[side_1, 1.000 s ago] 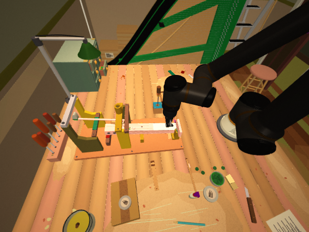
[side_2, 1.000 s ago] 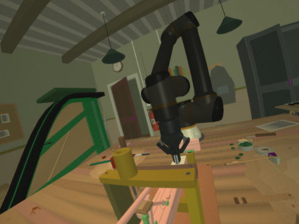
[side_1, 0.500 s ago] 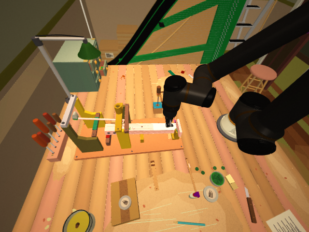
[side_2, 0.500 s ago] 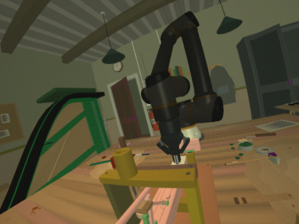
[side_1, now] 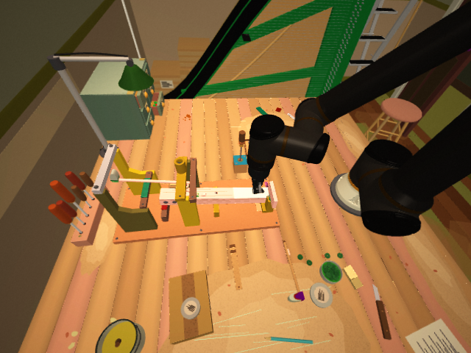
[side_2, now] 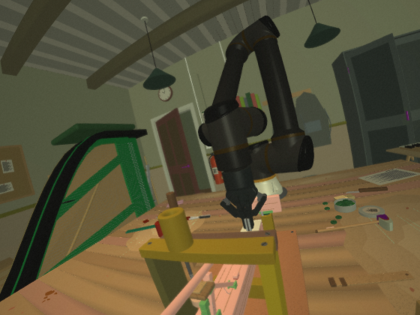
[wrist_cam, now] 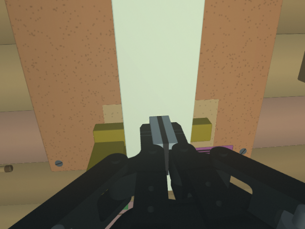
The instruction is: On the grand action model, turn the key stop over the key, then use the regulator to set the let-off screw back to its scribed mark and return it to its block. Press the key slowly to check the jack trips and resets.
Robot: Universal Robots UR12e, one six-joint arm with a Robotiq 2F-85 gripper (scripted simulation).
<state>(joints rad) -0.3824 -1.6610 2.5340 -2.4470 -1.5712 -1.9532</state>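
Observation:
The white key (side_1: 228, 193) (wrist_cam: 157, 61) lies along the action model, on the orange baseboard (side_1: 198, 224). My gripper (side_1: 258, 189) (side_2: 247, 224) (wrist_cam: 163, 141) is closed and empty, pointing straight down with its fingertips at the key's front end. The pink key stop (side_1: 272, 193) sits right at that end of the key. The regulator (side_1: 242, 146) stands upright in its blue block (side_1: 240, 165) just behind the model. The yellow post with a tube (side_1: 182, 174) (side_2: 173, 228) and the hammer shank (side_1: 146, 180) sit at the model's left. The let-off screw is not plainly visible.
A green piano frame (side_1: 281, 49) stands behind the bench. A green drawer cabinet (side_1: 114, 102) and a lamp (side_1: 135, 76) occupy the back left corner. A rack of screwdrivers (side_1: 72, 205) stands left. Dishes (side_1: 331, 271), a knife (side_1: 381, 313), a board (side_1: 190, 306) and a tape roll (side_1: 120, 338) lie in front.

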